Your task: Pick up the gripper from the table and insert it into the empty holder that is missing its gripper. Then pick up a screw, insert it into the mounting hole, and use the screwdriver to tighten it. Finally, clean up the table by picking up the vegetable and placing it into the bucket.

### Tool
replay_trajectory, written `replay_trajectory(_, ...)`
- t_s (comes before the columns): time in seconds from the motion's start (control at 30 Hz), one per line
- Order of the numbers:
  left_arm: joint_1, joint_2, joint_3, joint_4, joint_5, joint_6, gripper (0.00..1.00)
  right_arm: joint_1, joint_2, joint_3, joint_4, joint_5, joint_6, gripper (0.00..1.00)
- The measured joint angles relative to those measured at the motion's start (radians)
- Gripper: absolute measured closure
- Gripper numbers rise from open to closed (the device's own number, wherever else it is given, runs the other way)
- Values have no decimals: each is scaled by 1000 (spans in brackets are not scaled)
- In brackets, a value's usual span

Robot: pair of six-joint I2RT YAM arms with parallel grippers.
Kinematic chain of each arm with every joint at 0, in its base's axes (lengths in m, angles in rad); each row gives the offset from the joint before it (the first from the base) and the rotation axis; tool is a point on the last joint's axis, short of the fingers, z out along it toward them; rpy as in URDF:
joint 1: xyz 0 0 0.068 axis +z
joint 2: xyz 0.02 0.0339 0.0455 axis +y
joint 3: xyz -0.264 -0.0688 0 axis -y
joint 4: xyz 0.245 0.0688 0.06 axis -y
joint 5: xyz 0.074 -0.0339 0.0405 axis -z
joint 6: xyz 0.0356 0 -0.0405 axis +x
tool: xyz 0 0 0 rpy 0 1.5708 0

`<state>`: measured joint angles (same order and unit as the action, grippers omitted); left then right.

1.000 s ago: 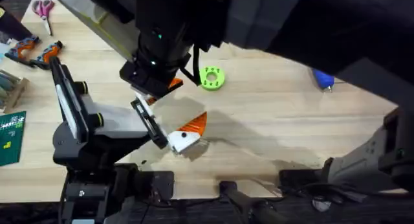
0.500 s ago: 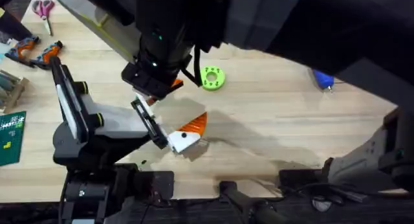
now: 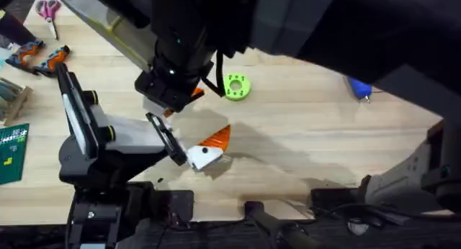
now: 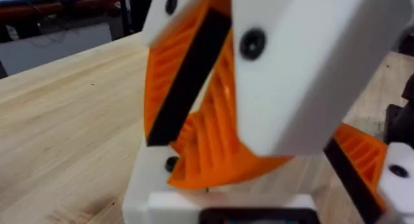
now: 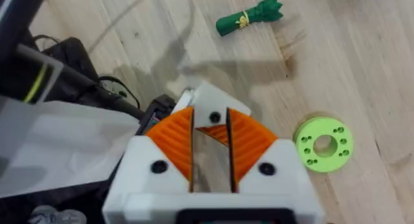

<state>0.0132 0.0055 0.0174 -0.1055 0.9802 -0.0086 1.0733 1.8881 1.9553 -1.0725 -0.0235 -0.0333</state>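
Right claw [image 5: 210, 160] clenched on something orange, apparently the fingertip. Hangs at about eleven o'clock of the left claw [image 3: 209, 150]. Left claw's state: cannot tell.

Pale matt wood-grain table [image 5: 362, 49]; green plastic disc [image 5: 323, 145]; ribbed orange plastic pads [image 4: 207, 140].

Black arms, each tool [image 5: 210, 146] white-bodied with orange ribbed pads [image 4: 207, 120] and black screws.

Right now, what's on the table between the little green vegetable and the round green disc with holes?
Nothing. In the right wrist view, just bare wooden table runs between the vegetable and the green disc.
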Motion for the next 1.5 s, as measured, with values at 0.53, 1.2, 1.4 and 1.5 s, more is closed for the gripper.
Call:
replay_trajectory(0.53, 0, 0, 0, -1, -1, -1, 15, -16, 0, 5, -2, 53, 0, 43)
replay_trajectory(1.2, 0, 0, 0, 0, 0, 0, 15, -159, -102, 6, -37, 14, 1, 8)
replay_trajectory(1.4, 0, 0, 0, 0, 0, 0, 15, -234, -139, 6, -73, 14, 1, 9)
replay_trajectory(1.5, 0, 0, 0, 0, 0, 0, 16, -269, -154, 6, -81, 14, 1, 9)
